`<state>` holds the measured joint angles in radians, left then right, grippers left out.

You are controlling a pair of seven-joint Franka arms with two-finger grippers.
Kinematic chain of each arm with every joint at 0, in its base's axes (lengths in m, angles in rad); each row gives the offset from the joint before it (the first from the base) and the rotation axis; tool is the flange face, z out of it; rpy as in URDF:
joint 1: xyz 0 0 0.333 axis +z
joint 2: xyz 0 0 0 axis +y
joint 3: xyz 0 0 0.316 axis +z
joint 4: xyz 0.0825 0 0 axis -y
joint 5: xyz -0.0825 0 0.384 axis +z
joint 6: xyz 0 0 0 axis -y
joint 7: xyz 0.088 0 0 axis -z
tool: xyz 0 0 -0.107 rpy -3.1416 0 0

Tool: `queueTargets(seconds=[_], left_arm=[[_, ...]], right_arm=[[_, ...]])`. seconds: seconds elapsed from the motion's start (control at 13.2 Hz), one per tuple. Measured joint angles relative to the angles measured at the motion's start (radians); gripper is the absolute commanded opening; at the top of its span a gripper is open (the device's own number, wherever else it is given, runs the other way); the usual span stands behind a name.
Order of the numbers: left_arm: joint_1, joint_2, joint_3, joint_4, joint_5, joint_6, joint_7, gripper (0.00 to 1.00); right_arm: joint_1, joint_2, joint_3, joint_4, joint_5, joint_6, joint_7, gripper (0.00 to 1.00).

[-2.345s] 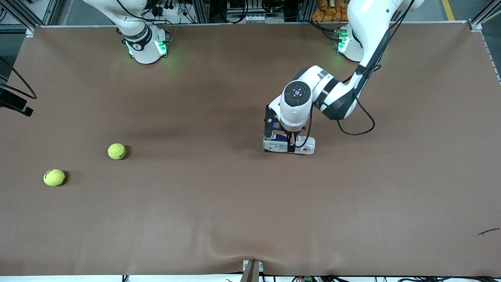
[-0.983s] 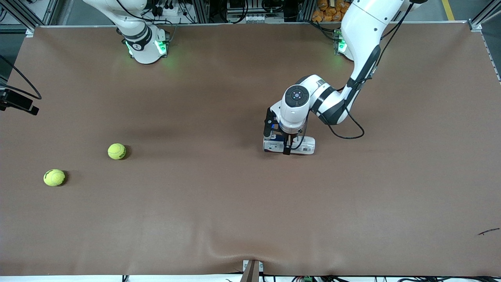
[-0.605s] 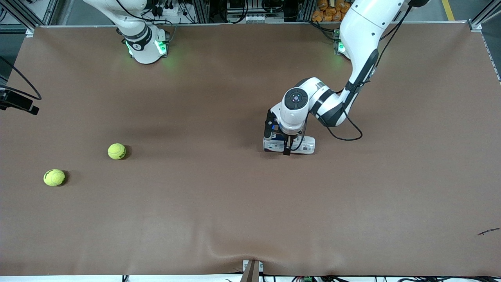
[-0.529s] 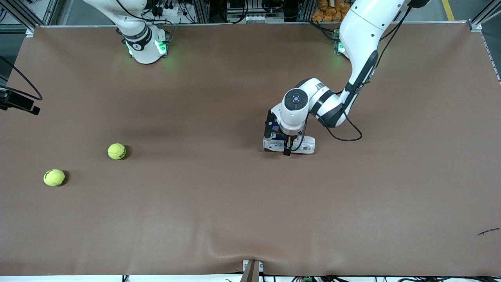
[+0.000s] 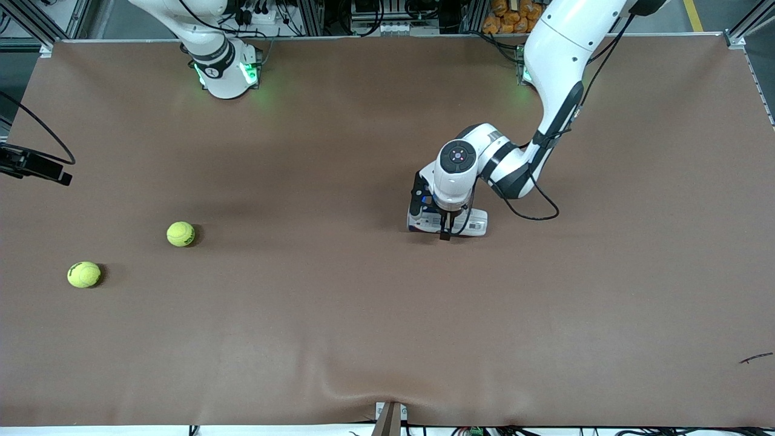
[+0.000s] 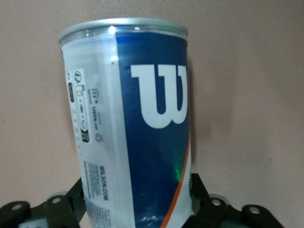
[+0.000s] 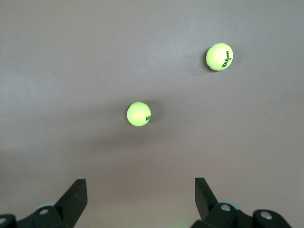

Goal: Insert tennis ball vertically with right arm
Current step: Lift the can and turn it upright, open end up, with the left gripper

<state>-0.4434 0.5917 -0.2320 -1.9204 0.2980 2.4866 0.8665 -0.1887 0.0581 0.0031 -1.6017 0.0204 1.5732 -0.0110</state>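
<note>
Two yellow-green tennis balls lie on the brown table toward the right arm's end: one tennis ball (image 5: 180,234) (image 7: 138,114) and a second ball (image 5: 84,274) (image 7: 219,57) nearer the front camera. A blue-and-white ball can (image 5: 475,223) (image 6: 142,95) lies on its side mid-table, toward the left arm's end. My left gripper (image 5: 431,217) (image 6: 137,190) is down on the can, with a finger closing in on each side. In the right wrist view my right gripper (image 7: 140,183) hangs open and empty, high over the table short of the two balls.
The brown mat (image 5: 339,315) covers the whole table. A small dark scrap (image 5: 755,358) lies near the front corner at the left arm's end. A clamp (image 5: 389,418) sits at the middle of the front edge. The arm bases (image 5: 224,72) stand along the back edge.
The left arm came down a little onto the can and its fingers began to close in on the can's sides. Neither ball has moved.
</note>
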Motion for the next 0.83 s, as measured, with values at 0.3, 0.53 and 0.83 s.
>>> queueTargets(seconds=[0.3,0.53,0.83], left_arm=[[-0.001,0.000,0.000,0.003,0.003,0.008,0.000,0.72],[-0.001,0.000,-0.001,0.010,0.006,0.008,0.000,0.73],[0.000,-0.042,-0.005,0.055,0.009,-0.119,0.008,0.72]], right_arm=[[0.001,-0.016,0.005,-0.001,0.000,-0.017,0.000,1.00],[0.011,-0.076,0.014,-0.001,0.003,-0.058,0.000,1.00],[0.031,-0.130,0.018,-0.021,0.031,-0.068,0.001,1.00]])
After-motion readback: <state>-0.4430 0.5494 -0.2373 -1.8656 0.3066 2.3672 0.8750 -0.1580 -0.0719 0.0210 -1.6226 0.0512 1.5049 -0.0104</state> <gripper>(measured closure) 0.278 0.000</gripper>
